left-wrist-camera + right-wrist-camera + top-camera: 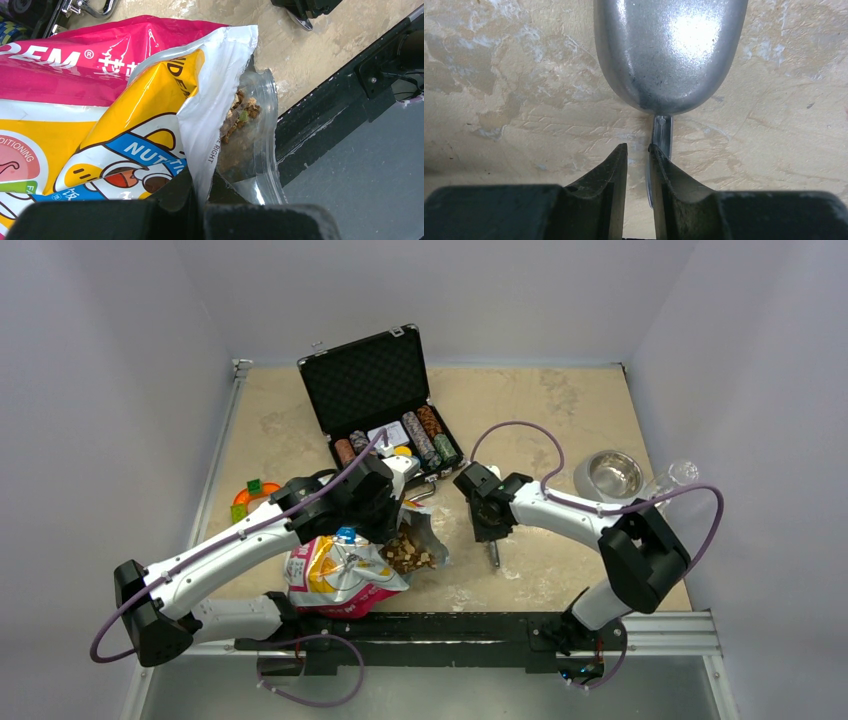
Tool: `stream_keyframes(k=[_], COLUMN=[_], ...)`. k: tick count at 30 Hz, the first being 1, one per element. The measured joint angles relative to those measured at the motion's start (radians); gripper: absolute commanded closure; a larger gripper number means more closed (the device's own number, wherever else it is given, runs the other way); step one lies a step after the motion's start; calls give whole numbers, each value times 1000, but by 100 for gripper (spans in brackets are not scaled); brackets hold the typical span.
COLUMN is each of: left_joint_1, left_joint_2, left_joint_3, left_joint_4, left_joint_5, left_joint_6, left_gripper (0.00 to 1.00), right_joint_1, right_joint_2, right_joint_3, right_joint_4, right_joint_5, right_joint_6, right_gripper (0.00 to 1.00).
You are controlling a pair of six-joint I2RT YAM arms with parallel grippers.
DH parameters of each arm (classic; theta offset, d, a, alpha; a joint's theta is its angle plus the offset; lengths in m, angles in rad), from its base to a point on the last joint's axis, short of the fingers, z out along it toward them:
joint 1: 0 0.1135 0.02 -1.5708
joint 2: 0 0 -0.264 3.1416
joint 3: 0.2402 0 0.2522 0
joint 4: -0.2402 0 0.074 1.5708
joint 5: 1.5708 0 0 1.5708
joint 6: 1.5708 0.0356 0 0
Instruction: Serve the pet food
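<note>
Brown kibble (408, 552) fills the mouth of the bag (335, 575), pinched by the left gripper (200, 195), left of the scoop (669, 50). The right gripper (638, 160) is narrow at its handle, grip unclear.

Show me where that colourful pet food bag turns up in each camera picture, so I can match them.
Top external: the pet food bag lies low and left of centre, its mouth open to the right.
Left wrist: it fills the left and middle of the picture, close up.
Right wrist: not in it.
Shared landmark: the mottled tan tabletop, seen in all three views.
</note>
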Motion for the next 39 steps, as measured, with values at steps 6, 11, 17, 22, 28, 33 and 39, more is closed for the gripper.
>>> stream_keyframes(k=[6,11,17,22,28,33,39], left_joint_1=[0,0,0,0,0,0,0], left_joint_2=[-1,-2,-2,-2,-2,-5,-10], left_joint_3=[0,0,0,0,0,0,0], left_joint_4=[-2,-3,-3,-3,-4,-5,-9], left_joint_5=[1,2,3,4,5,5,5], left_joint_6=[0,0,0,0,0,0,0], left_gripper=[100,100,100,100,100,100,100], right_joint_1=[0,6,36,40,40,40,34], right_joint_2=[-17,-21,-77,-115,-45,14,-45], right_joint_3=[-21,-25,-29,-29,-66,-70,-103], right_joint_4=[4,6,-27,-50,-41,-50,-6], right_joint_5=[-2,0,0,0,0,11,-18], right_joint_6=[19,32,53,73,97,107,92], right_gripper=[76,75,68,68,72,96,100])
